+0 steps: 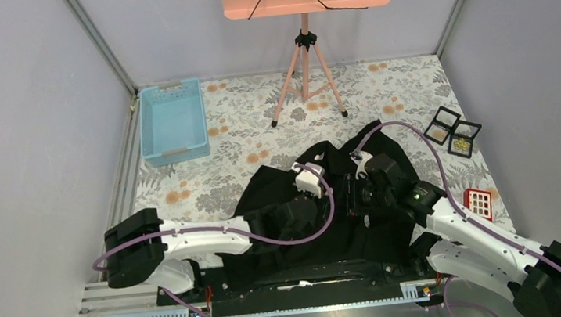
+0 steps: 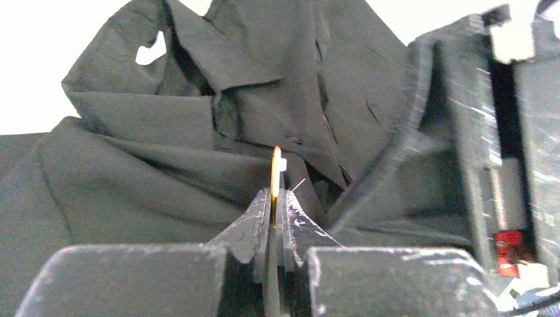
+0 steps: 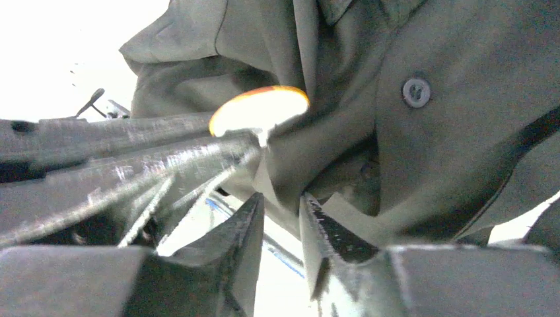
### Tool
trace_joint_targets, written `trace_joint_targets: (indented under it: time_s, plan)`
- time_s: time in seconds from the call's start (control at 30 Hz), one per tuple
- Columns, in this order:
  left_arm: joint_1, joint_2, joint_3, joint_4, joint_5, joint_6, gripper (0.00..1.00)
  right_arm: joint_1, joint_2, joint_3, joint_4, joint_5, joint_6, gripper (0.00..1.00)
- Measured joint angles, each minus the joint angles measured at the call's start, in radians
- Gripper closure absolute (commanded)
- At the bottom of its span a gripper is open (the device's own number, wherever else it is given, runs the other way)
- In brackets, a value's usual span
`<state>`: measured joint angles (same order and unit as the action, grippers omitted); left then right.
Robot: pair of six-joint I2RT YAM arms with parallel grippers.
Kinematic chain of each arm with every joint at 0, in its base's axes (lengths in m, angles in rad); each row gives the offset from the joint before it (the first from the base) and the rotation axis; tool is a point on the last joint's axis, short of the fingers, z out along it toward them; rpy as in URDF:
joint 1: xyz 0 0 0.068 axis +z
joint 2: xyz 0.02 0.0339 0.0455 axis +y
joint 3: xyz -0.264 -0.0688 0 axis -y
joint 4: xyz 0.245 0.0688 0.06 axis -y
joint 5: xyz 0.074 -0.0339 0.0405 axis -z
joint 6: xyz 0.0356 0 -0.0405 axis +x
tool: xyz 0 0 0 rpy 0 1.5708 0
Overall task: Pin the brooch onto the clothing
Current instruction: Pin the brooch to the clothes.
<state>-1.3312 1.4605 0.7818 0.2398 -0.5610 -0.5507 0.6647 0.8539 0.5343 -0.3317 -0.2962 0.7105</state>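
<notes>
left gripper (image 2: 274, 205) pinching brooch (image 2: 275, 178) edge-on; right gripper (image 3: 280, 205) narrowly parted at clothing (image 3: 429, 152); pin hidden.

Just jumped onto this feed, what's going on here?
The left end effector is shut on the gold brooch, holding it edge-up over the crumpled black shirt near its button front. The right end effector sits beside it at the fabric, jaws slightly apart, gripping nothing visible. The brooch doesn't look pinned yet.
</notes>
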Motion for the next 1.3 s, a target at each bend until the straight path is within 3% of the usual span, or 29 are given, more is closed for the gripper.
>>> trace_joint_targets:
  time_s: [0.2, 0.33, 0.57, 0.77, 0.83, 1.03, 1.3]
  plan:
    - [0.090, -0.068, -0.090, 0.088, 0.065, 0.004, 1.00, 0.000, -0.101, 0.000, -0.053, 0.039, -0.020, 0.34]
    - [0.141, -0.099, -0.161, 0.154, 0.148, 0.009, 1.00, 0.000, -0.142, 0.001, -0.087, 0.078, -0.056, 0.25]
    - [0.226, -0.164, -0.291, 0.295, 0.368, 0.030, 1.00, -0.023, -0.143, 0.000, -0.058, 0.044, -0.187, 0.26]
    - [0.294, -0.171, -0.355, 0.422, 0.565, 0.016, 1.00, -0.032, -0.224, -0.077, 0.156, -0.080, -0.261, 0.29]
    - [0.313, -0.171, -0.374, 0.467, 0.621, 0.001, 1.00, -0.033, -0.237, -0.101, 0.226, -0.117, -0.264, 0.24]
    - [0.357, -0.161, -0.433, 0.631, 0.720, -0.067, 1.00, -0.033, -0.290, -0.211, 0.405, -0.168, -0.283, 0.21]
    - [0.364, -0.145, -0.451, 0.758, 0.752, -0.114, 1.00, -0.033, -0.367, -0.340, 0.588, -0.168, -0.285, 0.21]
